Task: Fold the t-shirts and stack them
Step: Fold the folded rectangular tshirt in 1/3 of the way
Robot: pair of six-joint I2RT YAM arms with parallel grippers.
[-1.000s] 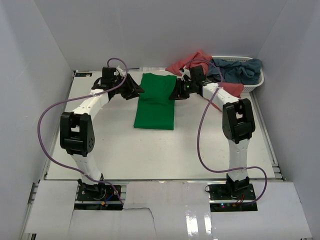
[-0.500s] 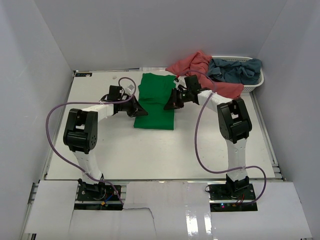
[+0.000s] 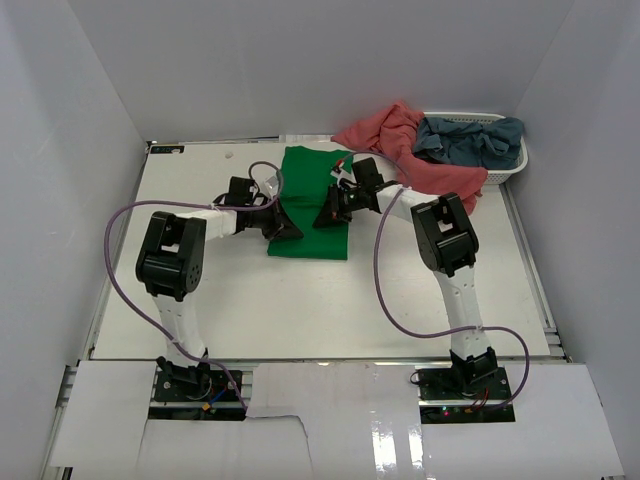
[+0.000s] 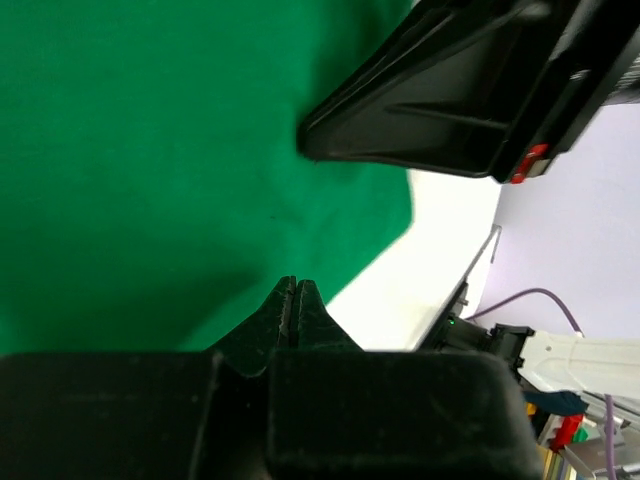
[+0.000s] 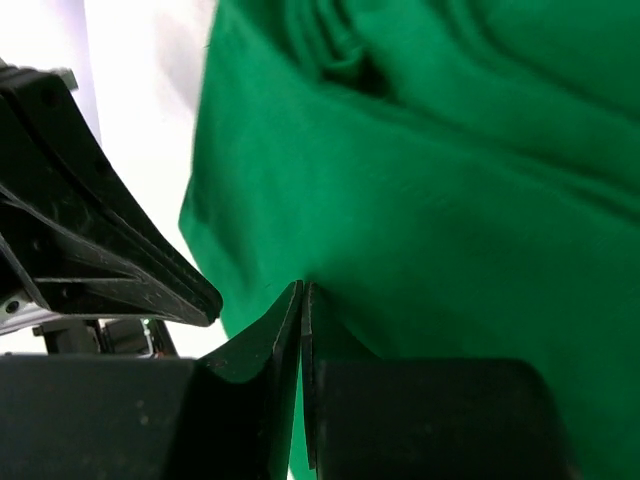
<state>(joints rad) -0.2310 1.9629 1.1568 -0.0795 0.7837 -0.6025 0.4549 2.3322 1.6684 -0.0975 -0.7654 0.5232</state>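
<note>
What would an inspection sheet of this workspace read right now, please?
Surface: white table, no stains seen.
Job's things: green t-shirt lies folded flat mid-table; salmon-pink t-shirt spills from the white basket; grey-blue t-shirt heaped in it.
Clutter: a small pale round object at the table's back left.
Grippers: left gripper and right gripper both shut, low over the green t-shirt; a pinch of cloth cannot be confirmed.
Cables: left purple cable and right purple cable loop loose.
Surroundings: plain white walls.
</note>
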